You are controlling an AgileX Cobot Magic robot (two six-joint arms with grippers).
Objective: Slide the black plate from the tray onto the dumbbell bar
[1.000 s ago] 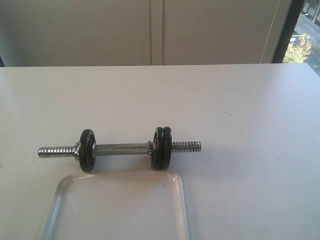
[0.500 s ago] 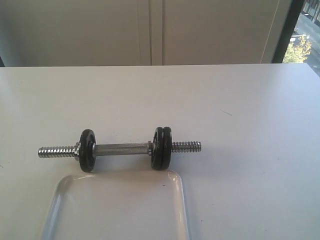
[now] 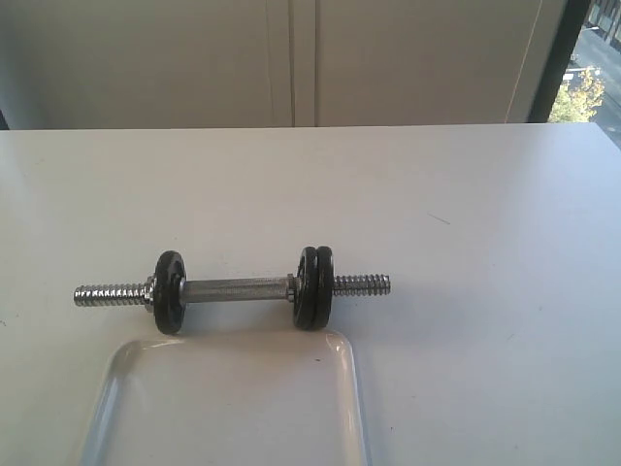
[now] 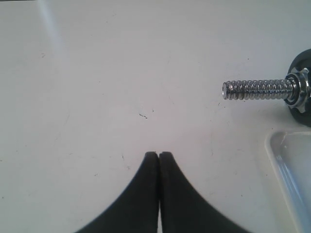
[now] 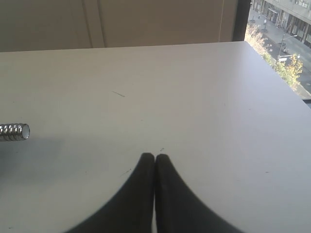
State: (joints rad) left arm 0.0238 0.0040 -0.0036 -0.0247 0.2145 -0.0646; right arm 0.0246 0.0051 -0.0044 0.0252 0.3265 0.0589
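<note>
Black plate: no loose one shows on the visible part of the tray (image 3: 355,398), whose near part is cut off by the frame. It may be out of view there, or be one of the discs on the dumbbell bar (image 3: 238,288); cannot tell which. Bar lies across the bench (image 3: 485,243) just beyond the tray's far rim, one disc (image 3: 169,291) towards its left end, two discs together (image 3: 315,286) towards its right, both threaded ends bare. Left gripper (image 4: 159,154) is closed tip to tip, holding nothing, over bare bench near the left threaded end (image 4: 255,90). Right gripper (image 5: 154,156) is the same, closed and empty, off the right threaded end (image 5: 14,131). Neither shows in the exterior view. Risks, as judgement: bar rests on round discs, so an end-on push could roll or skid it. The small hole could catch on the threads if the plate comes in tilted. Versus the earlier exterior frames, nothing differs: bar, discs and tray sit in the same spots.
</note>
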